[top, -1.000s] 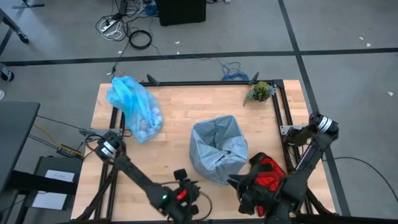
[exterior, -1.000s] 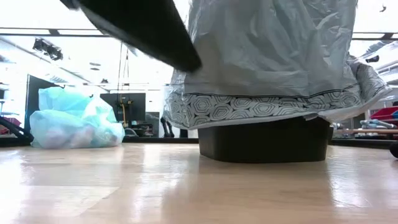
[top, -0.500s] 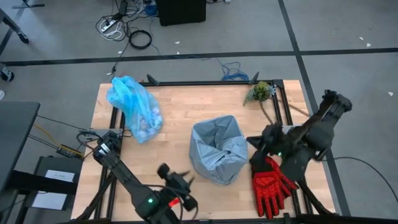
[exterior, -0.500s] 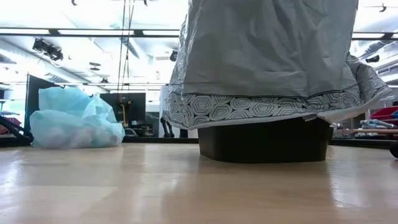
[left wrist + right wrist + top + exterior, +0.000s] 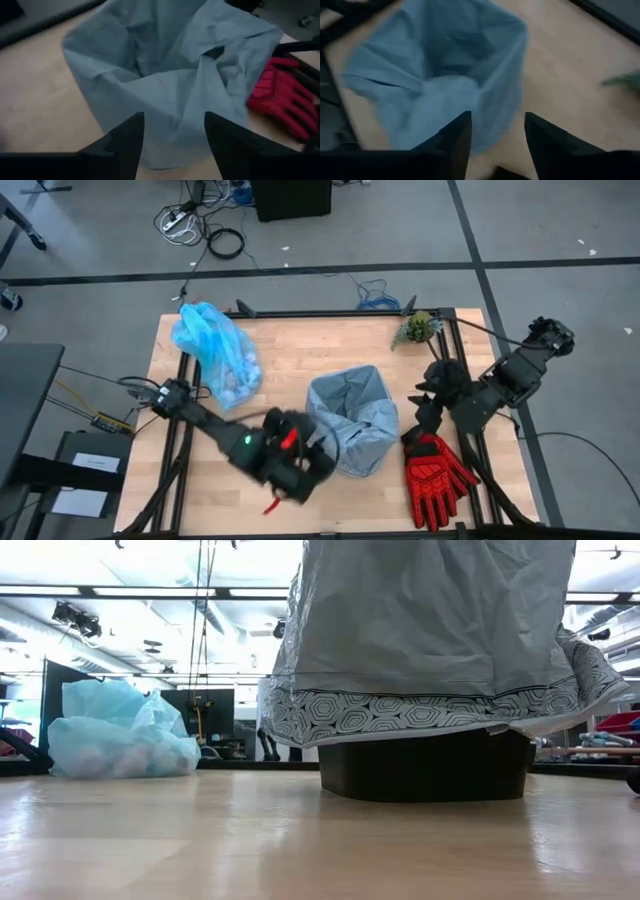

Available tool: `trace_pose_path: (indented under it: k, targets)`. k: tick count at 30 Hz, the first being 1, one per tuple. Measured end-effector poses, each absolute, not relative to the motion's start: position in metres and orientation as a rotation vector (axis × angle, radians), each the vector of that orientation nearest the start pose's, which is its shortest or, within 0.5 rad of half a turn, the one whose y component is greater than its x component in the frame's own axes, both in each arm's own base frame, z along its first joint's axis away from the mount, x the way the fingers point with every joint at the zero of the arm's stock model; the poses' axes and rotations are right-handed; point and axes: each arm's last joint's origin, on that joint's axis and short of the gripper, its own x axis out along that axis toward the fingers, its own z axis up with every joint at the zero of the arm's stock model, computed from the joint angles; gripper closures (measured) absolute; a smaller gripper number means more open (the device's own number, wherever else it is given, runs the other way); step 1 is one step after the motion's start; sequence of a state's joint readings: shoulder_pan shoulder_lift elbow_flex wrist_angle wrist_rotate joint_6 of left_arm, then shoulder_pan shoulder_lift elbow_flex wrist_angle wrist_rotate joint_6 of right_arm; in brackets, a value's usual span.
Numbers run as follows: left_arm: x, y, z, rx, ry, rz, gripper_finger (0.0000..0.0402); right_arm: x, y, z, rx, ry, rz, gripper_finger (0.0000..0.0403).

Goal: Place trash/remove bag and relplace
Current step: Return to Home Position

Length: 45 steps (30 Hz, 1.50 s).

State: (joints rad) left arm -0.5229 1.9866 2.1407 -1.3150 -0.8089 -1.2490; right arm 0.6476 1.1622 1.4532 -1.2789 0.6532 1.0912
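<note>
We start with the biggest thing, the wooden counter (image 5: 270, 350). 2 dark arms reach over it.

The left arm (image 5: 215, 430) comes in from the left edge, and the left jaws hang just beside the bin. In the left wrist view they stand wide apart with nothing in them. The right arm (image 5: 500, 385) comes in over the right edge. The right jaws are near the bin, between the plant and the glove. They are wide and empty too.

The bin (image 5: 425, 768) stands in the middle of the counter. A grey bag (image 5: 350, 415) sits in it and folds down over the rim, so we think the new liner is in.

The bag (image 5: 215, 355) is bright blue. It lies at the far left corner of the counter, well apart from the bin. It looks thin, soft and crinkly. We think it is light, slippery and easy to rip. The best place to take hold of it is the bunched top, not the thin sides.

A red glove (image 5: 437, 470) lies by the right edge. A small green plant (image 5: 418, 327) sits at the far right corner.

Pale lumps show through the low part of the blue bag. We think they are the trash (image 5: 235, 385).
</note>
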Motion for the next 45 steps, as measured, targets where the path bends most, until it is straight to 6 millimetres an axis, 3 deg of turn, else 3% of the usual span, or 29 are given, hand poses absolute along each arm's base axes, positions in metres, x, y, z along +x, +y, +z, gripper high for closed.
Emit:
trace_pose_path:
  k: [9, 16, 20, 24, 29, 35, 38, 45]
  targets:
    - [0.378, -0.089, 0.363, -0.648, 0.696, 0.876, 0.0176, 0.155, 0.089, 0.397, 0.228, 0.721, -0.361, 0.0231]
    - [0.379, -0.055, 0.364, -0.706, 0.832, 0.85, 0.0176, 0.133, 0.059, 0.395, 0.02, 0.83, -0.428, 0.0234]
    - [0.358, -0.04, 0.384, -0.689, 0.793, 0.912, 0.0176, 0.113, 0.035, 0.392, 0.062, 0.774, -0.481, 0.0245]
    - [0.334, -0.033, 0.412, -0.637, 0.638, 0.961, 0.0177, 0.09, 0.018, 0.382, 0.169, 0.692, -0.496, 0.0274]
    - [0.303, -0.029, 0.445, -0.575, 0.506, 0.939, 0.019, 0.067, 0.009, 0.371, 0.295, 0.58, -0.438, 0.0321]
    - [0.266, -0.032, 0.463, -0.426, 0.491, 0.961, 0.0204, 0.054, 0.004, 0.372, 0.369, 0.441, -0.378, 0.0369]
    - [0.247, -0.032, 0.473, -0.351, 0.443, 0.98, 0.0209, 0.052, 0.003, 0.375, 0.323, 0.41, -0.349, 0.0394]
    - [0.209, -0.025, 0.477, -0.225, 0.458, 0.906, 0.024, 0.055, 0.003, 0.384, -0.022, 0.365, -0.319, 0.0402]
